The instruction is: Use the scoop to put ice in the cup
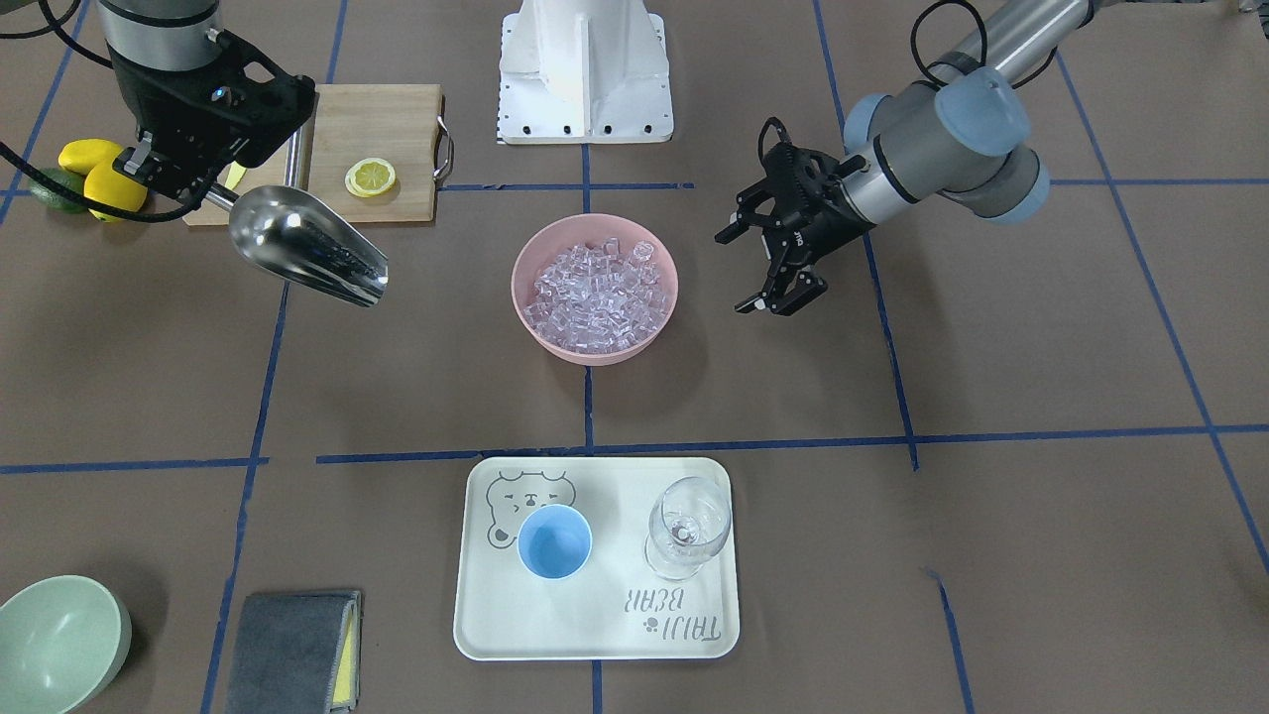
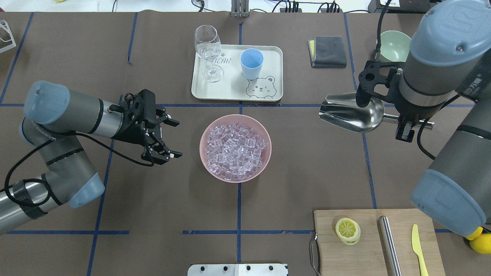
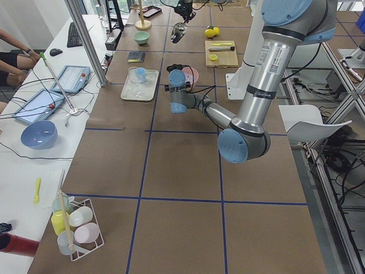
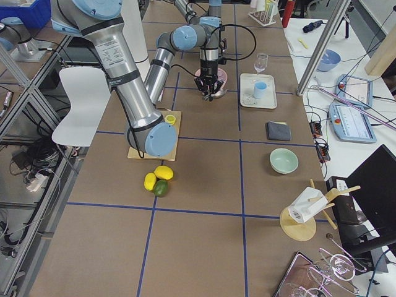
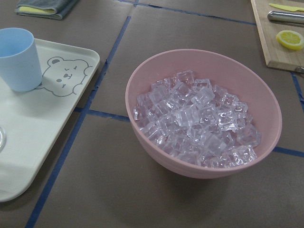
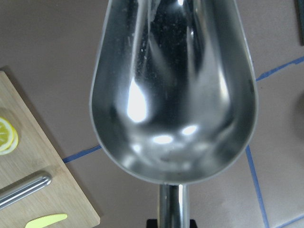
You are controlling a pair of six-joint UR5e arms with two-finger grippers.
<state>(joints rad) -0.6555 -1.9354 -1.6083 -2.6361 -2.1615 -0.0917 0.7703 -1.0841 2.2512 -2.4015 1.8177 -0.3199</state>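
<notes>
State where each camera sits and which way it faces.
Front-facing: across the table, facing the robot, steeply down; both arms show, left arm on its right.
Overhead: above the robot's side of the table, looking forward and down; both arms.
Exterior left: table's left end, looking along it; left arm near.
Exterior right: table's right end; right arm near.
Left wrist: faces the bowl of ice; no arm shows.
Right wrist: looks into the scoop; hardly any body shows.
Front-facing and overhead share bowl, cup, scoop.
</notes>
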